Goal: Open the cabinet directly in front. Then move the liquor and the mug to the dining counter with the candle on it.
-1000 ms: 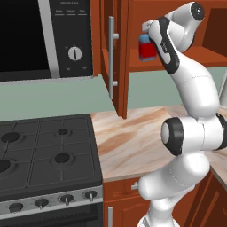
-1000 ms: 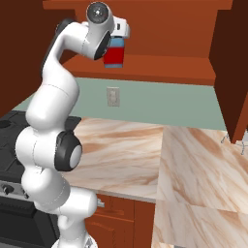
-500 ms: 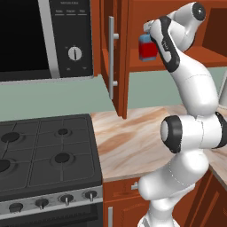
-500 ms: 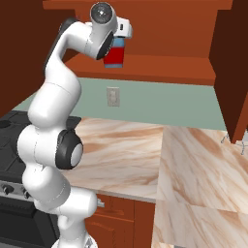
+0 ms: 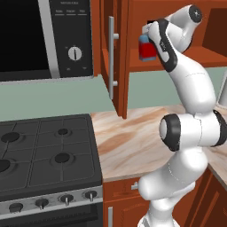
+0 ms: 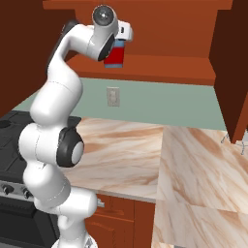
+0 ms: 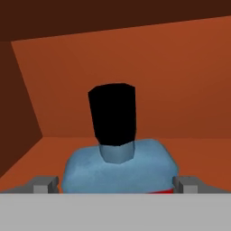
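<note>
The cabinet [image 5: 106,40] stands open, its door swung out edge-on with a long silver handle [image 5: 113,62]. On its shelf [image 6: 164,65] stands the liquor [image 5: 145,49] [image 6: 115,56], blue above, red below, with a black cap. My gripper [image 7: 116,185] is open and reaches into the cabinet, one fingertip on each side of the liquor [image 7: 117,164] with small gaps. In the base views the hand [image 5: 155,33] [image 6: 118,36] covers the bottle's top. The mug, the dining counter and the candle are out of view.
A microwave [image 5: 44,35] hangs left of the cabinet above a black stove [image 5: 44,150]. The marble worktop [image 5: 128,137] [image 6: 145,145] runs below. The right cabinet door [image 6: 237,72] hangs open on the right, and a wall outlet [image 6: 113,96] sits on the green backsplash.
The hand has edged slightly further in around the liquor. The fingers stay open and the bottle has not moved.
</note>
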